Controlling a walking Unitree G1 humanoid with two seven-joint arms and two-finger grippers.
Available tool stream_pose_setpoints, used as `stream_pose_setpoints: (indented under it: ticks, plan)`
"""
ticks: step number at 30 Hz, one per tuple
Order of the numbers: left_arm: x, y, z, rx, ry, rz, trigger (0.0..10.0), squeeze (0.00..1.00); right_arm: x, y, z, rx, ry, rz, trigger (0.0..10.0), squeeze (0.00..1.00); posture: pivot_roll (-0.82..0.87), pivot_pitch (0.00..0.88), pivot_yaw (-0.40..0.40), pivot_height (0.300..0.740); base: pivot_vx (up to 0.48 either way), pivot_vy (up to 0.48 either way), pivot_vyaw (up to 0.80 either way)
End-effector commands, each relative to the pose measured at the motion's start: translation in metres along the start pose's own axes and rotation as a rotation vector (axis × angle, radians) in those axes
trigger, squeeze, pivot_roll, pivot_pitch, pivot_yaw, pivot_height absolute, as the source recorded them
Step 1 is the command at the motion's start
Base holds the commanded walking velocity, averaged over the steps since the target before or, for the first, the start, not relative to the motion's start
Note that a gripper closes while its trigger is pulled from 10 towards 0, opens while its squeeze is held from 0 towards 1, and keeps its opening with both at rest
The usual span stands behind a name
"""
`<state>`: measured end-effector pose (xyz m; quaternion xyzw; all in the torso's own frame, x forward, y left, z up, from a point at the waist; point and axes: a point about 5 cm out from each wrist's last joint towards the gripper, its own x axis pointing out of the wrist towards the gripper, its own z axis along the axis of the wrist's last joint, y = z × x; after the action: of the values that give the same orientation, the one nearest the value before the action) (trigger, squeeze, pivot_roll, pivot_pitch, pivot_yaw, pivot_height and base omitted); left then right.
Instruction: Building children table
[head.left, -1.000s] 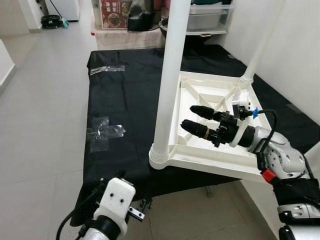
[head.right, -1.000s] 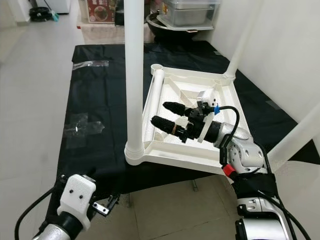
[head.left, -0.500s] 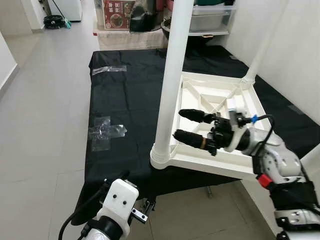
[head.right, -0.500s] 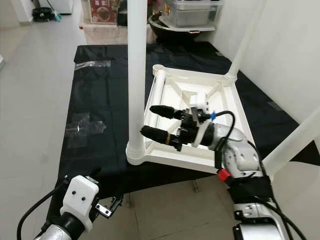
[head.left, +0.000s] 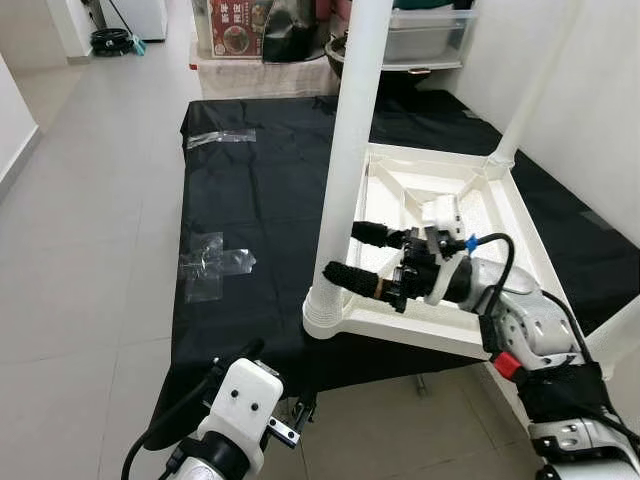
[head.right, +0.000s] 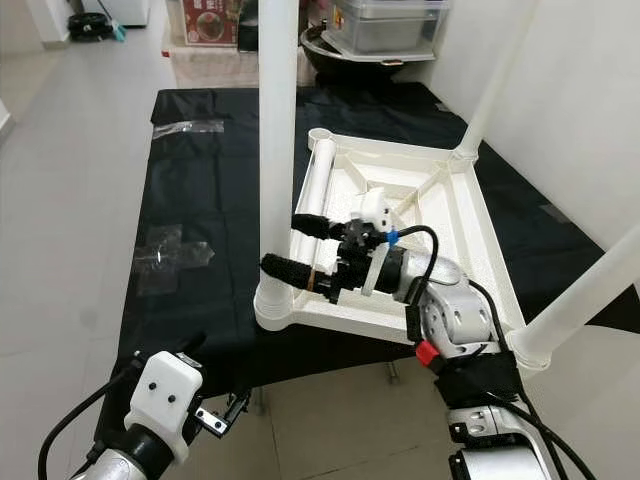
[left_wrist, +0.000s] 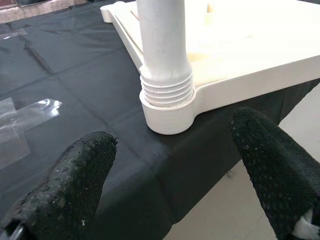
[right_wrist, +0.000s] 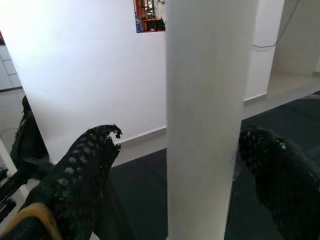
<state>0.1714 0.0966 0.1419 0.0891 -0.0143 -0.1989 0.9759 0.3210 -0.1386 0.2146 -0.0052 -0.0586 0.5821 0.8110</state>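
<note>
A white children's table top (head.left: 430, 328) lies upside down on a black cloth (head.left: 250, 200). A white leg (head.left: 348, 150) stands screwed into its near left corner socket (left_wrist: 167, 102). My right gripper (head.left: 344, 252) is open, with one black finger on each side of that leg (right_wrist: 210, 115), well above the socket. I cannot tell whether the fingers (right_wrist: 82, 170) touch it. My left gripper (left_wrist: 172, 134) is open, low by the cloth's near edge, facing the socket from a short distance.
Two more white legs stand at the far right (head.left: 530, 90) and near right (head.left: 615, 335) corners. A white tube (head.right: 315, 165) lies along the top's left rim. Strips of clear tape are stuck on the cloth. Storage boxes (head.left: 420, 35) stand behind.
My right gripper has moved left across the table top, from its middle to the near left leg, and now has a finger on each side of it. The left arm has barely moved.
</note>
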Motion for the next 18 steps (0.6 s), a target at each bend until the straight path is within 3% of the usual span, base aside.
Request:
stream_pose_setpoints:
  ticks: [1, 18]
  plan:
    - [-0.001, -0.002, 0.000, 0.011, 0.000, -0.009, 10.0, 0.00, 0.004, 0.000, 0.002, -0.009, 0.012, 0.006, 10.0, 0.00, 0.09, 0.114, -0.077, 0.740, 0.000, 0.000, 0.00]
    - [0.000, -0.003, 0.001, 0.015, -0.002, -0.005, 10.0, 0.00, 0.037, -0.011, 0.001, -0.012, -0.020, -0.059, 10.0, 0.00, 0.10, 0.127, -0.092, 0.740, 0.000, 0.000, 0.00]
